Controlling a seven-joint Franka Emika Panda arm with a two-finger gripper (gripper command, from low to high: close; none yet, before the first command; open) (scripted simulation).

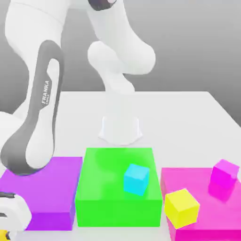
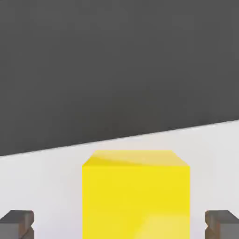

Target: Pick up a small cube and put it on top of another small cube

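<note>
The small deep yellow-orange cube (image 2: 135,196) rests on the white table, close in front of the hand camera. My gripper (image 2: 119,225) is open, with one dark fingertip (image 2: 17,224) on each side of the cube and a gap between each and it. In the exterior view the white hand (image 1: 11,212) is low at the bottom left corner, with a sliver of the yellow-orange cube (image 1: 2,234) beneath it. The small cyan cube (image 1: 136,179) sits apart, on top of a big flat green block (image 1: 101,188) in the middle.
A flat purple block (image 1: 47,188) lies between the hand and the green block. A flat magenta block (image 1: 188,176) on the exterior view's right carries a magenta cube (image 1: 224,173) and a paler lemon-yellow cube (image 1: 181,207). The arm's base (image 1: 120,127) stands behind the green block.
</note>
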